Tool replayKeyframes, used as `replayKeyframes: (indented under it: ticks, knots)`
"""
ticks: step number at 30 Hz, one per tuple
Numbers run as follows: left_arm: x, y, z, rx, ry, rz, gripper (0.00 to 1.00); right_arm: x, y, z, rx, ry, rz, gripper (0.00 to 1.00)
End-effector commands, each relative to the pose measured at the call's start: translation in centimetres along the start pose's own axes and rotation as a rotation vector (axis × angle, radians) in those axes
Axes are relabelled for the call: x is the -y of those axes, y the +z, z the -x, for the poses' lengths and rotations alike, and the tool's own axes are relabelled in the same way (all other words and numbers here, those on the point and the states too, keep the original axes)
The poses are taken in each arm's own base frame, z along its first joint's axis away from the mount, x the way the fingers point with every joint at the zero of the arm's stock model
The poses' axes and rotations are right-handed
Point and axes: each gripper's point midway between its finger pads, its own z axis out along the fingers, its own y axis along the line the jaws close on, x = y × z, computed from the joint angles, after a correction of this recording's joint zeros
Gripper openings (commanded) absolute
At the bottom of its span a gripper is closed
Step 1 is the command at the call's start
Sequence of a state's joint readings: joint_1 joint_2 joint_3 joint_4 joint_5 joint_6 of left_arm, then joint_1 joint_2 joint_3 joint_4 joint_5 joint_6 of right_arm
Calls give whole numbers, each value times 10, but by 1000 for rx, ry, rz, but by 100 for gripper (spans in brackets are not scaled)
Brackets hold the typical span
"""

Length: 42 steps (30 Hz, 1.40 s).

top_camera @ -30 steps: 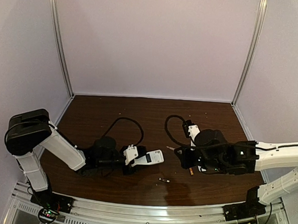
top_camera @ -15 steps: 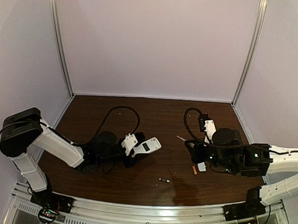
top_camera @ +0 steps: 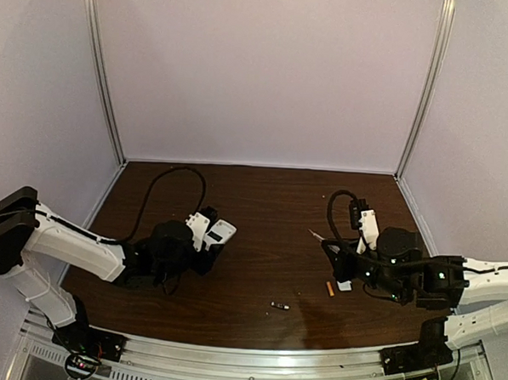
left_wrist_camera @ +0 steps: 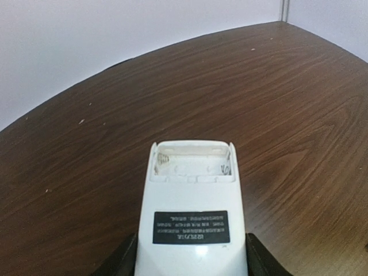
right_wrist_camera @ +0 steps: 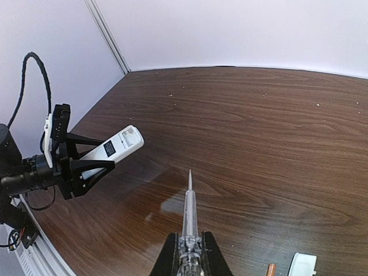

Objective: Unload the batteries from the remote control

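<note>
My left gripper (top_camera: 207, 236) is shut on the white remote control (top_camera: 219, 232) and holds it above the table at the left. In the left wrist view the remote (left_wrist_camera: 192, 213) shows its plain back, with a dark label and an open, empty battery recess (left_wrist_camera: 192, 164) at its far end. It also shows in the right wrist view (right_wrist_camera: 112, 146). My right gripper (top_camera: 329, 248) is shut on the thin silvery screwdriver (right_wrist_camera: 188, 207), which points left. An orange battery (top_camera: 331, 288) lies below the right gripper, also in the right wrist view (right_wrist_camera: 270, 269). A second, dark battery (top_camera: 278, 306) lies near the front middle.
A small flat white square piece (top_camera: 344, 286) lies next to the orange battery, also in the right wrist view (right_wrist_camera: 303, 264). Black cables loop above both wrists. The dark wooden table (top_camera: 262, 199) has light walls at the back and sides.
My left arm has drawn back to the left and farther away with the remote. My right arm has moved right with the screwdriver. The batteries and the white piece have not moved.
</note>
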State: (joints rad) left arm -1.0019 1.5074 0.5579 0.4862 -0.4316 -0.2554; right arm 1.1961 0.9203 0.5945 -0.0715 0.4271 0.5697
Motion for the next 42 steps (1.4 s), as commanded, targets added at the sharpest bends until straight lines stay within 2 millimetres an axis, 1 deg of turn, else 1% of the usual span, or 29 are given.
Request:
replayKeyframes:
  ticks: [1, 2, 5, 14, 23, 30, 32, 35, 36, 41, 42]
  knots:
    - [-45, -14, -37, -86, -114, 217, 0, 6, 1, -5, 27, 6, -2, 0]
    - [-50, -17, -44, -96, -128, 244, 0, 8, 2, -9, 19, 2, -6, 0]
    - [-65, -27, -62, -130, -171, 313, 0, 7, 2, -11, 28, 13, 14, 0]
    - [-83, -44, -100, -183, -268, 396, 0, 3, -1, -26, 17, 37, 95, 0]
    - [-85, -43, -126, -219, -327, 421, 0, -2, -9, -28, -10, 61, 145, 0]
    - [-84, -43, -139, -243, -341, 422, 0, 5, -13, -37, -30, 73, 139, 0]
    - [-83, -43, -140, -245, -345, 419, 6, 7, -16, -36, -28, 79, 144, 0]
    - [-82, -44, -140, -244, -343, 415, 27, 10, -20, -36, -23, 85, 142, 0]
    - [-81, -44, -139, -240, -341, 414, 33, 13, -21, -37, -27, 84, 136, 0]
    - [-75, -46, -132, -224, -312, 395, 55, 18, -30, -36, -19, 96, 138, 0]
    - [-74, -47, -129, -218, -307, 393, 67, 19, -31, -36, -19, 98, 138, 0]
